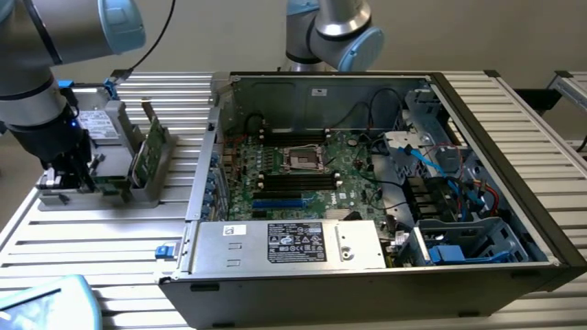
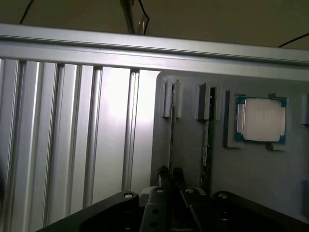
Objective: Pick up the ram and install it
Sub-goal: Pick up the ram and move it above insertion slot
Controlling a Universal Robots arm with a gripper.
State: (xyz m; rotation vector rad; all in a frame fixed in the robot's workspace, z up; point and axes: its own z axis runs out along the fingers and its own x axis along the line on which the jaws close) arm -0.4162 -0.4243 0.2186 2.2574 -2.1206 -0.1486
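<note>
The ram point(image 2: 172, 130) stands on edge in a slot of the grey holder point(image 2: 251, 169), seen as a thin dark line. My gripper point(image 2: 171, 174) is down over its middle, one finger on each side of the stick and pressed close against it. In the exterior view the gripper point(image 1: 81, 180) is low at the grey holder point(image 1: 137, 196), on the exterior view's left, beside the open computer case point(image 1: 477, 89). The motherboard point(image 1: 348, 155) lies inside the case with black memory slots point(image 1: 295, 181) near its middle.
A taller green card point(image 1: 147, 151) stands in the holder beside my gripper; the edge point(image 2: 206, 145) one slot over from the ram is a second ram stick. A processor chip point(image 2: 260, 120) sits in a holder pocket. A second robot arm point(image 1: 335, 31) stands behind the case. Ribbed aluminium table point(image 1: 101, 240).
</note>
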